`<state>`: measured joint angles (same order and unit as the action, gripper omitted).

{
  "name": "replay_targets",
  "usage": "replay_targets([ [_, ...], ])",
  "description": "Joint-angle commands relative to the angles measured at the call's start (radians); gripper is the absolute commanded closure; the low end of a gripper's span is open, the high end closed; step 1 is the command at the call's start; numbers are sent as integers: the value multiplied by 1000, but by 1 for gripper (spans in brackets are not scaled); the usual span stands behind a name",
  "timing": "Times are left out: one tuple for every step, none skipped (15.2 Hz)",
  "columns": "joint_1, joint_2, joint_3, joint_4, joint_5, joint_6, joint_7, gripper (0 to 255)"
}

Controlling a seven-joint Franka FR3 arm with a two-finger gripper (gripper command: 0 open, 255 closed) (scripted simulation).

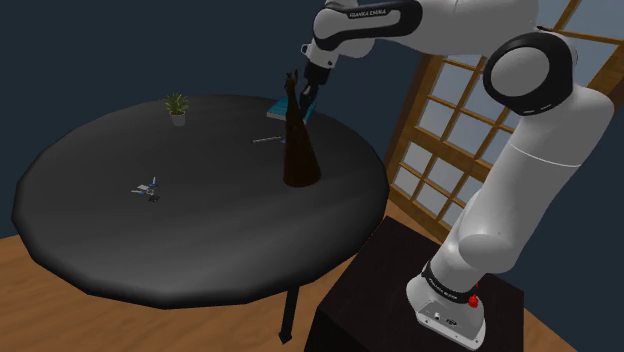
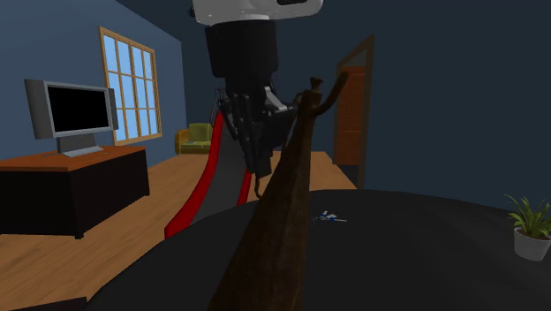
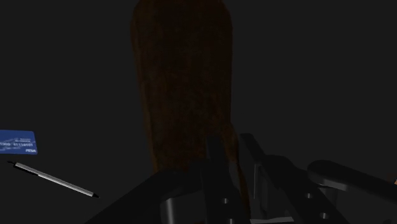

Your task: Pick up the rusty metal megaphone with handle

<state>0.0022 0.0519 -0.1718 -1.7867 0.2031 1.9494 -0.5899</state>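
The megaphone (image 1: 298, 150) is a dark rusty-brown cone standing on its wide bell on the round black table (image 1: 150, 240), narrow end and handle up. In the second exterior view the megaphone (image 2: 274, 230) rises close in front, with its handle at the top. My black gripper (image 1: 300, 95) is at the cone's upper narrow part, coming down from above. In the wrist view the two fingers of my gripper (image 3: 235, 168) stand close together with a thin brown strip of the megaphone (image 3: 181, 83) clasped between them. The bell still rests on the table.
A small potted plant (image 1: 177, 108) stands at the table's far side. A blue card (image 3: 18, 142) and a silver pen (image 3: 54, 179) lie beside the megaphone. A small bluish object (image 1: 148, 188) lies toward the shoulder view's left. The dark stand (image 1: 400, 290) sits by the table's edge.
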Motion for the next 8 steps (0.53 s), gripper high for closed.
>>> replay_targets([
  [-1,-3,-1,25,-2,-24,4,255],
  [-1,-3,-1,38,-3,-37,6,255],
  [-1,-3,-1,51,-4,-50,9,255],
  [-1,-3,-1,65,-4,-63,11,255],
  [-2,-3,-2,78,-5,-76,13,255],
  [-2,-2,-2,92,-6,-90,15,255],
  [-2,-2,-2,94,-6,-92,16,255],
  [-2,-2,-2,95,-6,-92,16,255],
])
